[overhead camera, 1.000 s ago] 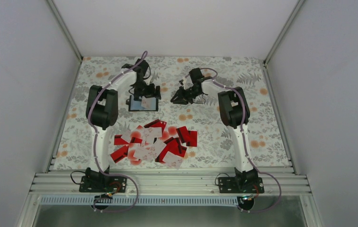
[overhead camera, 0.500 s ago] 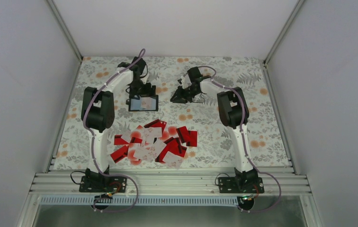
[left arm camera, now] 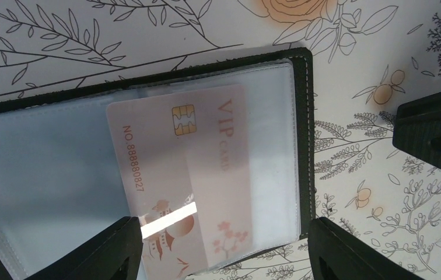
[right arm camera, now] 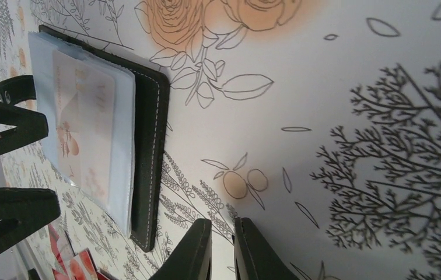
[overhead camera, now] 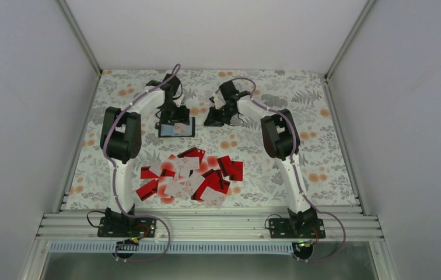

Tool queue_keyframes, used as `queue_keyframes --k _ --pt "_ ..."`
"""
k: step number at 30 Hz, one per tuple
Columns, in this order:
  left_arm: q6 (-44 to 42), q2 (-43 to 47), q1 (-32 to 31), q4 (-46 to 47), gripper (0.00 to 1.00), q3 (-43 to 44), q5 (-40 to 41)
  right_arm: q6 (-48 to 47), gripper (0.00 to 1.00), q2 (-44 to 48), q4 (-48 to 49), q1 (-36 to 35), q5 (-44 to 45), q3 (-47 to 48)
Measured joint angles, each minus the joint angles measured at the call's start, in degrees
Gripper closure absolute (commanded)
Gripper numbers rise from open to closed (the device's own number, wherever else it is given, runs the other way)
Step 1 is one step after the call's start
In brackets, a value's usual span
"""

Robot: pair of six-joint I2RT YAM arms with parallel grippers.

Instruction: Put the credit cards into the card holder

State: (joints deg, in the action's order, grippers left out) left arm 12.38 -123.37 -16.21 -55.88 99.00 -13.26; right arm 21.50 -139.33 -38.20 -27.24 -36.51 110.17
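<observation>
1. Black outside and pale blue-grey inside, the small rectangular folding card holder (overhead camera: 162, 129) lies opened flat on the white counter (overhead camera: 300, 116), which is printed with grey leaves and orange flowers.
2. A pale pink plastic card (left arm camera: 177, 169) with a gold chip, red "VIP" lettering and a printed number sits under a clear sleeve of the card holder (left arm camera: 305, 151). It lies slightly askew, and one short end reaches the holder's edge.
3. The black two-finger left gripper (left arm camera: 224, 236) hangs directly above the card holder with its jaws spread wide. One finger stands on each side of the pink card's outer end, and nothing is clamped between them. Whether the fingertips touch the holder cannot be told.
4. The black two-finger right gripper (right arm camera: 223, 248) is just beside the card holder (right arm camera: 148, 151), on its right side, low over bare printed counter. Its fingers are drawn almost together, leaving only a narrow slit with nothing in it. It does not touch the holder.
5. From the right wrist view, the pink card (right arm camera: 84, 116) shows through the stacked clear sleeves, with the left gripper's fingers (right arm camera: 8, 125) at the holder's far side.
6. The other thin rectangular credit cards (overhead camera: 189, 175) lie in a loose, overlapping heap, some bright red with a dark stripe and some white or pale pink with red marks. The heap is well apart from the card holder, on the side towards the arm bases.
</observation>
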Motion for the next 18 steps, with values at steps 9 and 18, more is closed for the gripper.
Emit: queue_keyframes --k 9,18 --pt "0.00 0.00 -0.02 0.50 0.29 -0.28 2.86 -0.68 0.89 -2.71 -1.33 -1.55 0.33 4.81" --pt "0.00 0.00 -0.04 0.81 0.29 -0.39 3.58 -0.79 0.90 -4.68 -2.84 -2.36 0.28 8.33"
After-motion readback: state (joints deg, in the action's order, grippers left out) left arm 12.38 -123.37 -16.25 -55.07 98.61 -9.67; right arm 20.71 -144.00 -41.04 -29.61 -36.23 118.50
